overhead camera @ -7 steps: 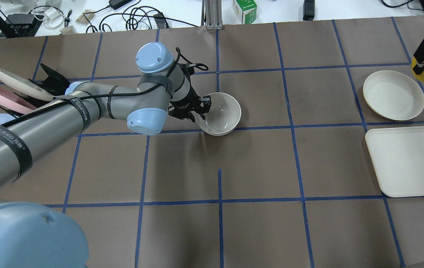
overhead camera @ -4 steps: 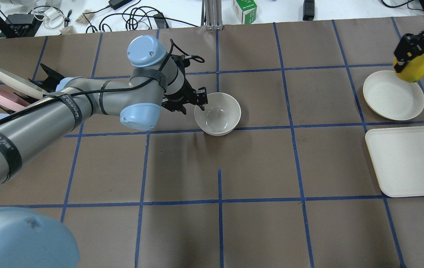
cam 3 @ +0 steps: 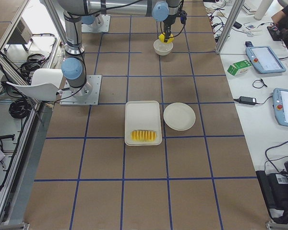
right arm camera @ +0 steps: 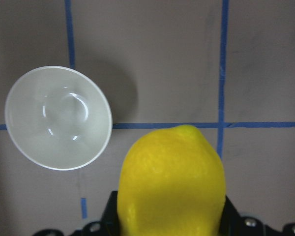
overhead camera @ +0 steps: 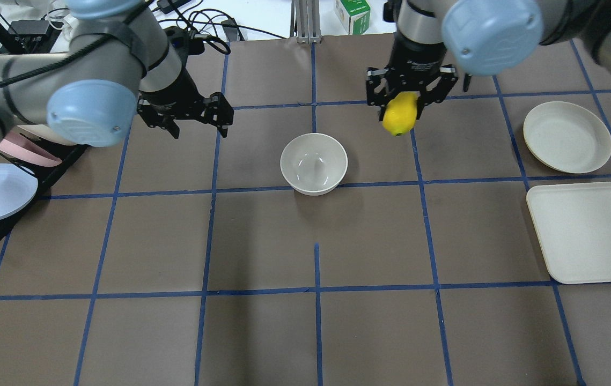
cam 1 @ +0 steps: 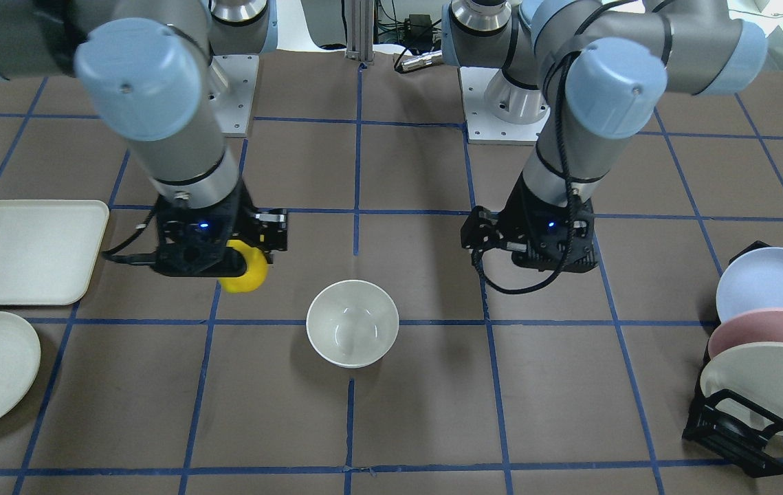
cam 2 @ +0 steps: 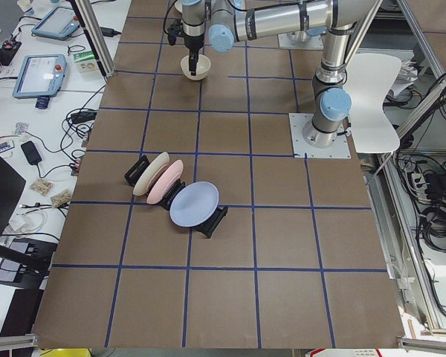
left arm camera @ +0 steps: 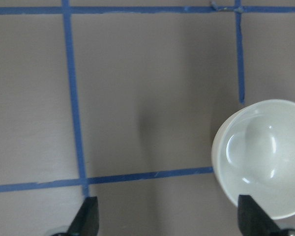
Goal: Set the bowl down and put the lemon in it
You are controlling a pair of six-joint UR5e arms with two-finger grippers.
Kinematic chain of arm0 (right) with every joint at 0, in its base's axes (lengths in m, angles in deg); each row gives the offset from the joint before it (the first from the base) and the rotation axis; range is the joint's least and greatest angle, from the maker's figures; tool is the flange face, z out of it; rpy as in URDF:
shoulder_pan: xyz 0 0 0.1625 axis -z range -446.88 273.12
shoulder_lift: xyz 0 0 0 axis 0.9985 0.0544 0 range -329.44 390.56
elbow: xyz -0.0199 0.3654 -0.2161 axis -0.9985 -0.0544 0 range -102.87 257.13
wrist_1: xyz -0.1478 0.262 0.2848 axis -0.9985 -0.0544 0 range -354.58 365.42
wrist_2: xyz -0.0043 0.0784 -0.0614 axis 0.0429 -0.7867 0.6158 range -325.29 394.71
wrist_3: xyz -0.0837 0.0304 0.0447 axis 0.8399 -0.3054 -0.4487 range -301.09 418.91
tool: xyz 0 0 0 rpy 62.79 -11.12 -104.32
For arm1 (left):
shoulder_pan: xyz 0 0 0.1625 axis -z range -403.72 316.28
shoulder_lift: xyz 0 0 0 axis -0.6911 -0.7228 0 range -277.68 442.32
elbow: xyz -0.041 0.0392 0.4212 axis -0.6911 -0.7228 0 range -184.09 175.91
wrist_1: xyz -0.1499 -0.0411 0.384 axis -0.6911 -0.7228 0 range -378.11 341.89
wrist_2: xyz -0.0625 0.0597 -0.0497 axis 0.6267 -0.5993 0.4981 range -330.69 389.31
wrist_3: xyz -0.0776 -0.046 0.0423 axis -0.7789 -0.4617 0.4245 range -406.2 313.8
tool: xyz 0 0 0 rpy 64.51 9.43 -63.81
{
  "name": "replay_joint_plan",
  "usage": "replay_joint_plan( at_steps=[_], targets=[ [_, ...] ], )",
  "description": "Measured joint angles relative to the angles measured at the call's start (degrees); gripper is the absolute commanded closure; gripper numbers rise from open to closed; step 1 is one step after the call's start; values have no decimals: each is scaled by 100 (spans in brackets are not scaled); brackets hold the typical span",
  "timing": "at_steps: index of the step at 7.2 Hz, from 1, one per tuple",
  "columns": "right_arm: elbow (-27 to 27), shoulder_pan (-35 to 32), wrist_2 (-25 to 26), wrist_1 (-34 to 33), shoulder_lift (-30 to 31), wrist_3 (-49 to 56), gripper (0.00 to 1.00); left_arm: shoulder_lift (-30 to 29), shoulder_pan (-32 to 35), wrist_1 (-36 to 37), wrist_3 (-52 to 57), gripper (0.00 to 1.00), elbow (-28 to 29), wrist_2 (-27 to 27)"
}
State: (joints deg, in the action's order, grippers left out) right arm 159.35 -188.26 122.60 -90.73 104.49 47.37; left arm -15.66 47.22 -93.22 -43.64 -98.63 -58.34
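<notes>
Within the right pincer (overhead camera: 402,110), the lemon (overhead camera: 398,121), near the bowl (overhead camera: 333,155).

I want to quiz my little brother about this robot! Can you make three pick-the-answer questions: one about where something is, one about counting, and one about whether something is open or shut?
1. Where is the lemon compared with the bowl?
A. Inside it
B. Held up beside it
C. Underneath it

2. How many plates stand in the rack?
A. One
B. Five
C. Three

3. The left end effector is:
A. Open and empty
B. Shut on a plate
C. Shut on the bowl

Answers:
1. B: the right end effector grips the lemon off to the side of the bowl, which has nothing in it.
2. C: a blue, a pink and a cream plate show.
3. A: its fingers stand wide apart with only table between them.
</notes>
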Motion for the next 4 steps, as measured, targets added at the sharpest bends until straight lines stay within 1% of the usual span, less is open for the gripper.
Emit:
replay_joint_plan(
  at_steps=[1, 2, 3, 4],
  targets=[
    [18, -396, 1, -263, -166, -454, 79, 293, -168, -486, 112, 4, 157, -52],
    [31, -660, 5, -532, -353, -777, 79, 523, -254, -1024, 153, 0, 357, -74],
    [50, -806, 7, -769, -542, -916, 79, 685, -278, -1409, 168, 0, 480, -82],
    [63, -869, 9, -947, -760, -946, 79, 766, -281, -1566, 172, 0, 526, -85]
  ],
)
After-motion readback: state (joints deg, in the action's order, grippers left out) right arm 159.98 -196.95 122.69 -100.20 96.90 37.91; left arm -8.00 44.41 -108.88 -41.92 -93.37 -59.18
